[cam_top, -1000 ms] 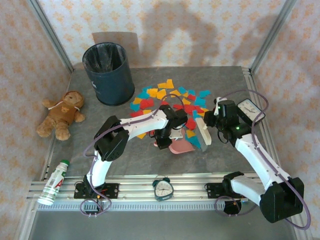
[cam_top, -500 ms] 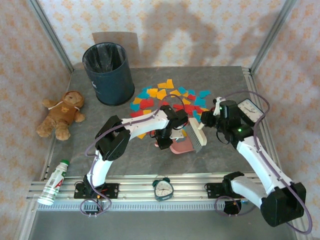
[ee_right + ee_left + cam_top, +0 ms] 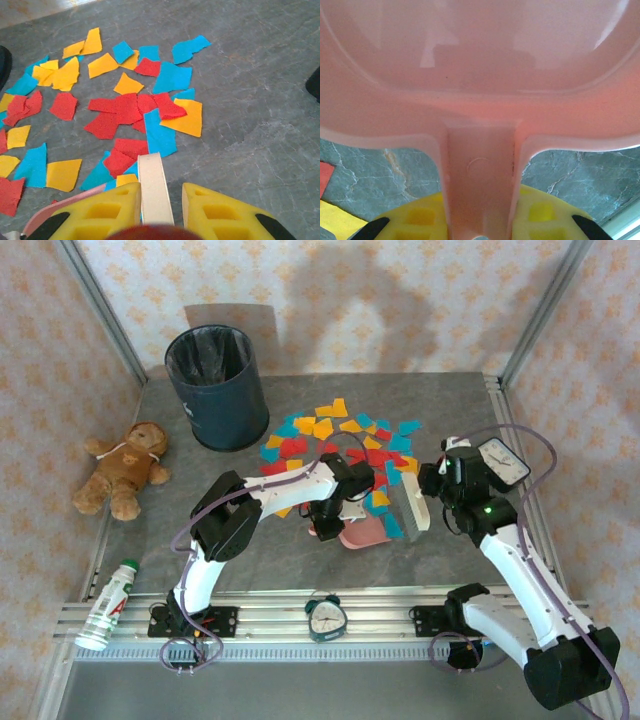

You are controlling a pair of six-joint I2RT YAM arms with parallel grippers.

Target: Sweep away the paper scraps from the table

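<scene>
Mid-sweep: my left gripper (image 3: 480, 231) is clamping the pink plastic dustpan (image 3: 480, 75), my right gripper (image 3: 157, 210) the cream-handled brush (image 3: 152, 180). I am judging that the red, yellow and blue paper scraps (image 3: 130, 110), lying at the brush's ten o'clock on the grey stone table (image 3: 250, 75), need dragging panward.

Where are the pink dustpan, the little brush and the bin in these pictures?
pink dustpan (image 3: 365, 534), top view, on its bare pan surface.
brush (image 3: 416, 512), top view, on its pale head.
bin (image 3: 225, 405), top view, on its dark outer wall.
</scene>
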